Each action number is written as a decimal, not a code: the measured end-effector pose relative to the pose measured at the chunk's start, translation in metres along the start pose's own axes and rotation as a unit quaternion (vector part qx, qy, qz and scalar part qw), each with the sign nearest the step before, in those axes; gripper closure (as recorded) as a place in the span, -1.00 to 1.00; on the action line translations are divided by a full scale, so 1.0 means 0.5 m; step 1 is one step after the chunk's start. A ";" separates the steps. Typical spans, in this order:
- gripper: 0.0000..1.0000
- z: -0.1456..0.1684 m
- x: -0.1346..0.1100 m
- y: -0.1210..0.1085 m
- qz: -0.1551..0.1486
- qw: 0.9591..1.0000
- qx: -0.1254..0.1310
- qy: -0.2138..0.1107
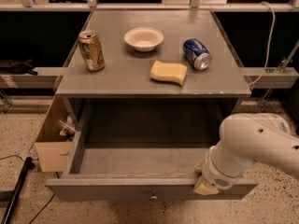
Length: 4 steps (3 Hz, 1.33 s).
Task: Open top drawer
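Note:
The top drawer (149,188) is a wide grey drawer pulled far out from under the grey table top (117,80). Its flat front panel faces me, with a small round metal knob (153,197) at its centre. The inside of the drawer (126,160) looks bare. My gripper (203,180) is at the end of the white arm (261,143). It sits at the top edge of the drawer's front panel, right of the knob. The other two drawers are out of view.
On the table top stand a gold can (92,50) and a white bowl (144,38); a blue can (196,53) lies on its side beside a yellow sponge (168,72). A cardboard box (52,146) sits left of the drawer. A black pole (14,195) lies on the floor at left.

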<state>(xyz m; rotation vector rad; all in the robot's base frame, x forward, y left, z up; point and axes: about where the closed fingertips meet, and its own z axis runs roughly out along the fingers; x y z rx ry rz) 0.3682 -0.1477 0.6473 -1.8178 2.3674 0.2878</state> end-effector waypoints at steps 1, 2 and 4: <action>-0.24 0.000 0.000 0.000 0.000 1.000 0.000 0.000; -0.70 0.000 0.000 0.000 0.000 1.000 0.000 0.000; -1.00 0.000 0.000 0.000 0.000 1.000 0.000 0.000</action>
